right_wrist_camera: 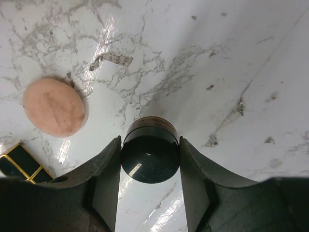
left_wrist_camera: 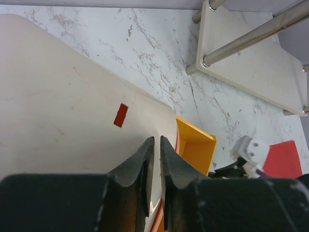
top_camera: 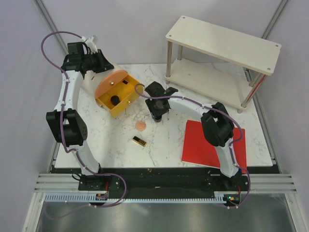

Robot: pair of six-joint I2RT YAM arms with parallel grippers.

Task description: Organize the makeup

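My right gripper is shut on a round black compact, with a finger on each side, at or just above the marble table in the middle. A peach round puff lies just left of it and also shows in the right wrist view. A gold-and-black lipstick lies nearer the front, its end showing in the right wrist view. Another black compact sits inside the open orange-yellow case. My left gripper is shut on nothing, above the case's white body.
A flat red sheet lies at the front right. A two-level white shelf on metal legs stands at the back right and shows in the left wrist view. The right arm reaches across the table's middle.
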